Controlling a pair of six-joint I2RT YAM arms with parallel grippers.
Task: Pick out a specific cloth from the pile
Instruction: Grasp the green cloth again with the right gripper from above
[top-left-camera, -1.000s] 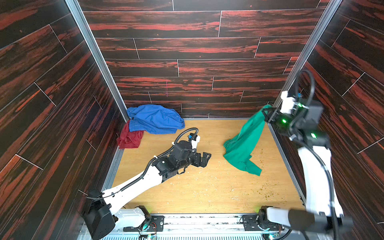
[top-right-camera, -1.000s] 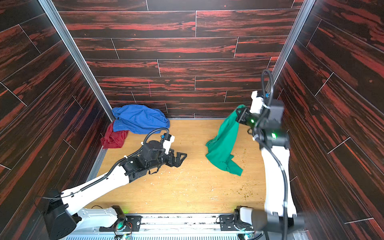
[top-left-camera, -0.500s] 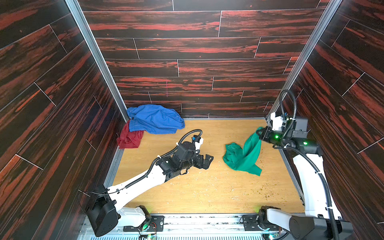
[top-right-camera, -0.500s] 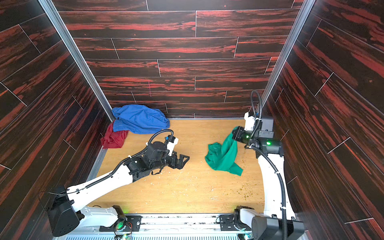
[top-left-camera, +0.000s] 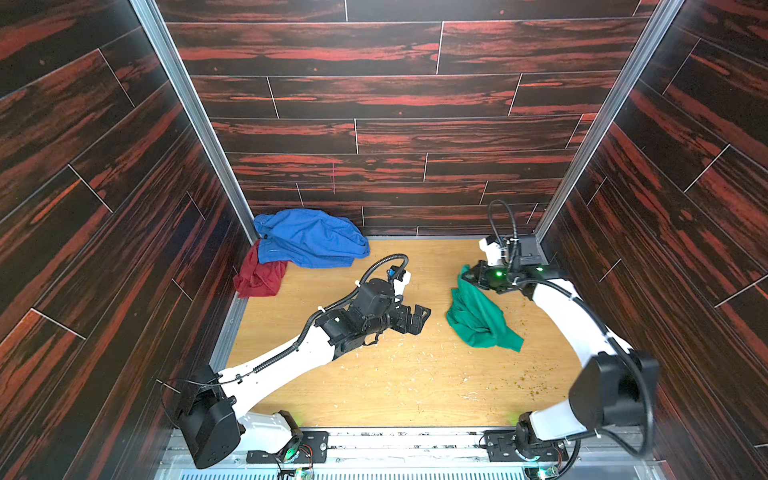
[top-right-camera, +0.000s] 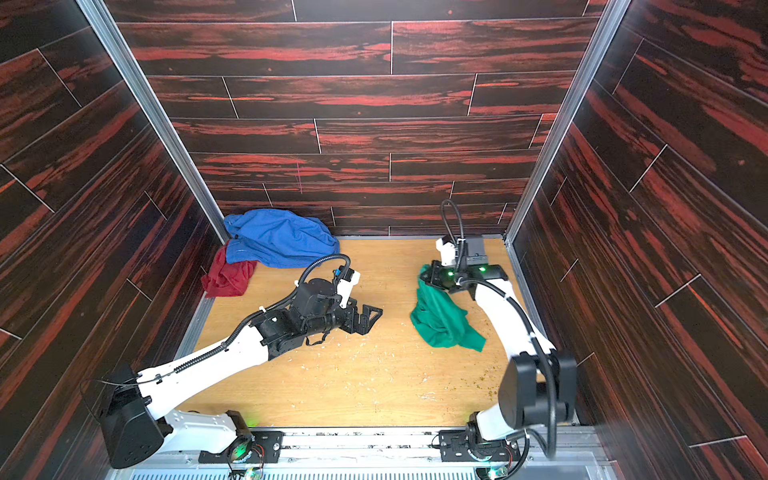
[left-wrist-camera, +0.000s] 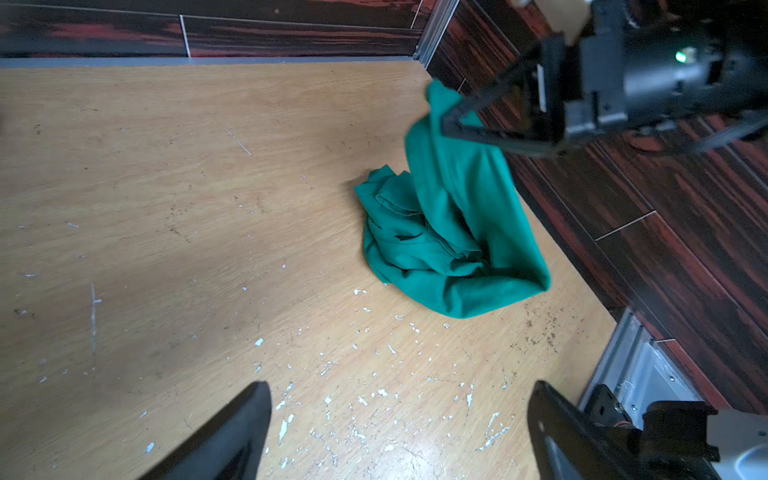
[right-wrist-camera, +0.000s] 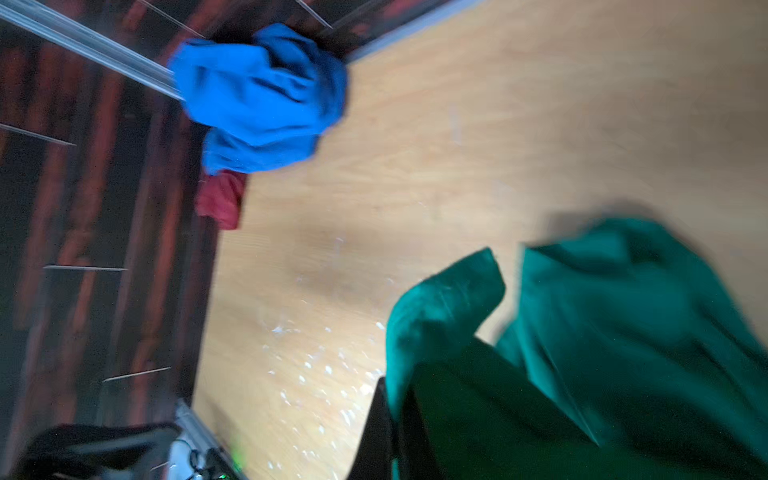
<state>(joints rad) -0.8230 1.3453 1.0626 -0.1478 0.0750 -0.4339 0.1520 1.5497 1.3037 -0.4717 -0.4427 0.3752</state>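
Pile (top-left-camera: 291, 254): a soft, crumpled heap in the back corner, well apart from the left claw (top-left-camera: 420, 319), behind it and to its left.
Dark red garment (top-left-camera: 259, 280): limp, wrinkled fabric, partly tucked under the blue one.
Blue garment (top-left-camera: 311, 239): larger, bright, rumpled in rounded folds on top.
Left claw: black, jaws spread wide and empty, above the surface (top-left-camera: 374, 386), facing the cloth (top-left-camera: 478, 320).
Surface: pale wood-grain board, scuffed and flecked with white chips.
Cloth: emerald green, soft and matte; its top edge is pinched in the right claw (top-left-camera: 467, 275), the rest draping to a folded heap on the surface just below.
Right claw: black, clamped tight on the cloth.
Walls (top-left-camera: 415, 124): dark panels streaked red.
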